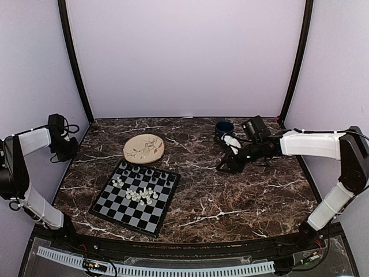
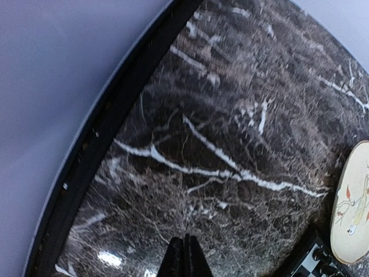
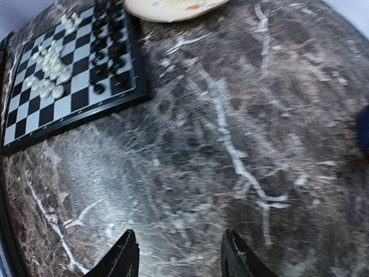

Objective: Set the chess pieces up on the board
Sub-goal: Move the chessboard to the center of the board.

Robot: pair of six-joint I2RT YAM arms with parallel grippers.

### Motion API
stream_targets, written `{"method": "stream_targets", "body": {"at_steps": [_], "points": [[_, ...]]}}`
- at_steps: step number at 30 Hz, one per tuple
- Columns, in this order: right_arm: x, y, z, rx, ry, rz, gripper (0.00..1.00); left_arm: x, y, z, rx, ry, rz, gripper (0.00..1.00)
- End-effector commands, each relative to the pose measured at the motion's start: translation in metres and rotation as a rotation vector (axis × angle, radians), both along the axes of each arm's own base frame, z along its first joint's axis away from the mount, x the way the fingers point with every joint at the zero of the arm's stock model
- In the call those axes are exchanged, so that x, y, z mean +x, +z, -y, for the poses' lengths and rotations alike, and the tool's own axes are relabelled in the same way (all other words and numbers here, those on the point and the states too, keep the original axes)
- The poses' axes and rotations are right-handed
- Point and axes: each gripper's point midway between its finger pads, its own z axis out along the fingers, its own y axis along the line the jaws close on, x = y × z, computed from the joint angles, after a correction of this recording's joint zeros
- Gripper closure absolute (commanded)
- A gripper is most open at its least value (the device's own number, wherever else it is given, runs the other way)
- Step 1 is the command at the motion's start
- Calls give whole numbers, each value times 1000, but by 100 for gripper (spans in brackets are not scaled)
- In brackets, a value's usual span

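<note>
Right pincer [image 3: 179, 245] hangs open, empty, over desk [image 1: 230, 196] right of the board [image 1: 115, 208]; left pincer [image 2: 185, 248], shut, sits left of it. Chess pieces [image 1: 141, 195] bunch mid-board, so one clumsy grab could topple neighbours

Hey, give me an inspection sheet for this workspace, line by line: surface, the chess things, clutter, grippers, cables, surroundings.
Surface: dark veined marble table, no spills seen.
Job's things: board lies left of centre; white chess pieces are bunched mid-board; black chess pieces stand along its far edge.
Clutter: beige plate just beyond the board; dark blue cup at the back.
Grippers: left gripper shut, empty, over bare table; right gripper open, empty.
Cables: black cable at the left wrist.
Surroundings: pale walls, black frame posts.
</note>
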Motion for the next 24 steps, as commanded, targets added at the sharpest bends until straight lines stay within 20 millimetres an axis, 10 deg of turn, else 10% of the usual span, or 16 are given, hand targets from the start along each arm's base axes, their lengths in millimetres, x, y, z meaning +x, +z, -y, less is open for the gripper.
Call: {"method": "stream_targets", "body": {"at_steps": [1, 9, 24], "points": [[-42, -29, -43, -17, 193, -38, 53, -33, -45, 25, -202, 10, -153, 99], [-86, -64, -79, -69, 352, -81, 58, -77, -91, 68, -352, -34, -346, 100], [-85, -61, -84, -89, 380, -59, 58, -111, -109, 123, -428, -156, -487, 100]]}}
